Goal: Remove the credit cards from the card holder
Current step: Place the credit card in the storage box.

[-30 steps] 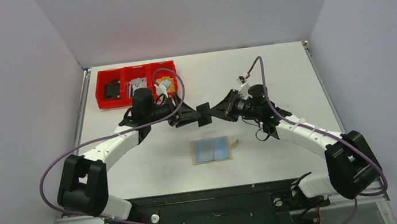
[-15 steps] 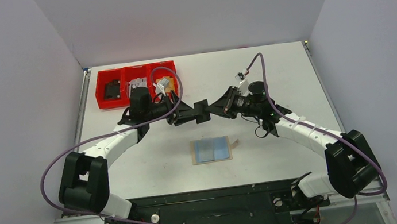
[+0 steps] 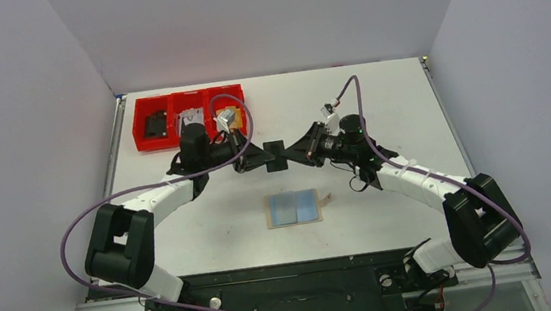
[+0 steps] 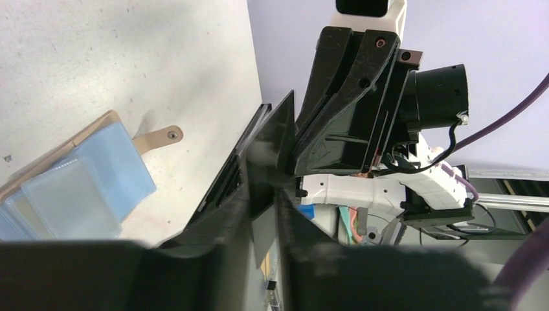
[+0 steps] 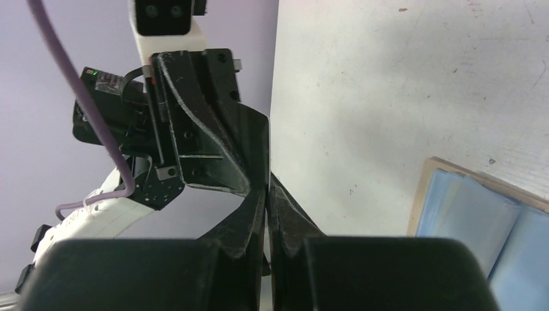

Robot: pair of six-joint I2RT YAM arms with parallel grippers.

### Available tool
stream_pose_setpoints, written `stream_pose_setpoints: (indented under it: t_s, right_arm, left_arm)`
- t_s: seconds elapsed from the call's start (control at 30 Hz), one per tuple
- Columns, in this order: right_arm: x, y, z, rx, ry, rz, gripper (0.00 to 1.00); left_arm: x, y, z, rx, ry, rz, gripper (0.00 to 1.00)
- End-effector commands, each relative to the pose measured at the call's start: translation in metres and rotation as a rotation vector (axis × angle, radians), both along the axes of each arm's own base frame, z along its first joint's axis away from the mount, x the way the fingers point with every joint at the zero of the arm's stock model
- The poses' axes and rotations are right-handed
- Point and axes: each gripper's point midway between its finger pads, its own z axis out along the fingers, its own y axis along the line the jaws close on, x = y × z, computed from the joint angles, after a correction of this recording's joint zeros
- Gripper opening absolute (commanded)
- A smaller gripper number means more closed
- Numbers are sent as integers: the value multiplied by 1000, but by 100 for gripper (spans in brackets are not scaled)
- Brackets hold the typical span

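A dark credit card (image 3: 276, 154) hangs in the air between my two grippers, above the table's middle. My right gripper (image 3: 289, 156) is shut on its right edge; in the right wrist view (image 5: 267, 201) the card shows edge-on between the fingers. My left gripper (image 3: 264, 159) has its jaws either side of the card's left edge, closed on it, seen in the left wrist view (image 4: 263, 201). The tan card holder (image 3: 270, 212) lies open on the table below, with pale blue plastic sleeves in it. It also shows in the left wrist view (image 4: 103, 123) and the right wrist view (image 5: 424, 188).
A red three-compartment tray (image 3: 186, 96) stands at the back left, holding small dark parts and a yellowish block (image 3: 229, 118). The holder's snap tab (image 4: 158, 137) sticks out on its right. Purple cables loop over both arms.
Both grippers and the dark card between them have moved a little to the left and farther back. The card holder has not moved.
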Motion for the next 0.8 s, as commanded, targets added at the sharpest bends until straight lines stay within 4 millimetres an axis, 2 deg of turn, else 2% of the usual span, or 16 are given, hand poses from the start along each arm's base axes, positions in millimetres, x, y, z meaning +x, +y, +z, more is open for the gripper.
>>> stream_pose_setpoints:
  t_s: [0.0,0.03,0.07,0.1,0.17,0.3,0.4,0.53,0.57,0.67,0.77]
  right_arm:
    - [2,4,21,16,-80,11,14]
    - [3,2,19,4,-75,4,34]
    - [3,1,19,-8,-91,3,43]
    - [3,-1,16,-29,-79,-6,56]
    - [4,-5,12,-71,-82,-18,66]
    - [9,-20,3,-167,-77,-82,72]
    - [11,-38,-2,-243,-81,-147,73]
    - [9,-60,-7,-313,-80,-209,75]
    - [9,-63,-7,-326,-84,-222,75]
    - [6,-77,-9,-387,-91,-241,75]
    - [2,-85,-9,-417,-104,-245,75]
  left_arm:
    - [-2,-2,17,-53,-77,-26,0]
    - [-2,-2,18,-53,-80,-24,0]
    - [-2,-2,18,-52,-82,-22,0]
    - [-2,-2,18,-49,-86,-22,0]
    - [-1,-1,17,-35,-88,-14,0]
    - [3,1,13,17,-104,14,0]
    - [7,5,9,81,-112,41,0]
    - [21,17,10,209,-155,113,0]
    - [24,25,0,277,-144,148,0]
    - [36,53,-6,484,-164,241,0]
    - [61,99,-10,746,-196,421,0]
